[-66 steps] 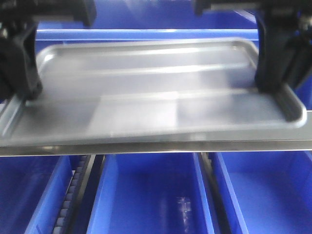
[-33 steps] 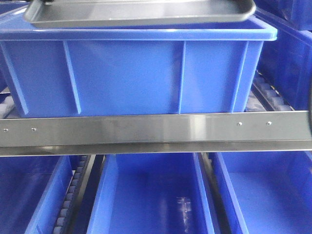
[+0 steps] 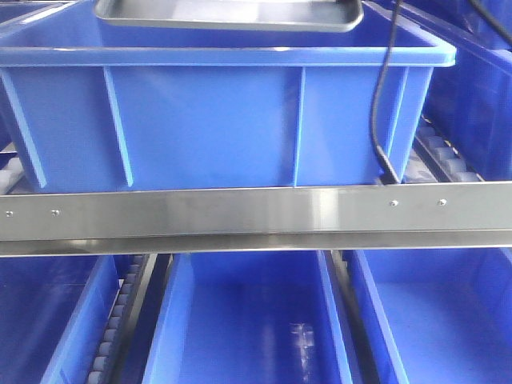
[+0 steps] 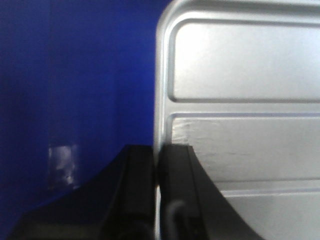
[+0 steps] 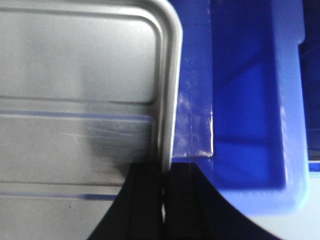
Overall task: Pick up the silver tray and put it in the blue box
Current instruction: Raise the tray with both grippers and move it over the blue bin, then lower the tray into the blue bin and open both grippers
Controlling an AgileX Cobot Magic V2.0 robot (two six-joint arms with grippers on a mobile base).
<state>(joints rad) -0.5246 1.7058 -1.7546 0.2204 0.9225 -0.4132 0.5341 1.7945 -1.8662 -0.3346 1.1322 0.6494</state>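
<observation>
The silver tray [image 3: 228, 12] hangs level at the top of the front view, over the open top of the blue box [image 3: 216, 120], its near edge above the box's near rim. My left gripper [image 4: 157, 165] is shut on the tray's left rim [image 4: 162, 75], with the box's blue inside [image 4: 75, 90] beneath it. My right gripper [image 5: 164, 175] is shut on the tray's right rim [image 5: 170, 75], above the box's inside and right wall [image 5: 295, 100]. The tray's recessed panels and ridges show in both wrist views. Neither gripper shows in the front view.
The box sits on a roller rack behind a steel rail [image 3: 256, 212]. A black cable [image 3: 382, 96] hangs over the box's right front. More blue crates [image 3: 248, 320] stand on the shelf below, and another crate [image 3: 472, 88] at the right.
The tray has risen out of the near foreground, then moved away over the box and looks smaller now. Both arms have left the front view and a black cable has come in.
</observation>
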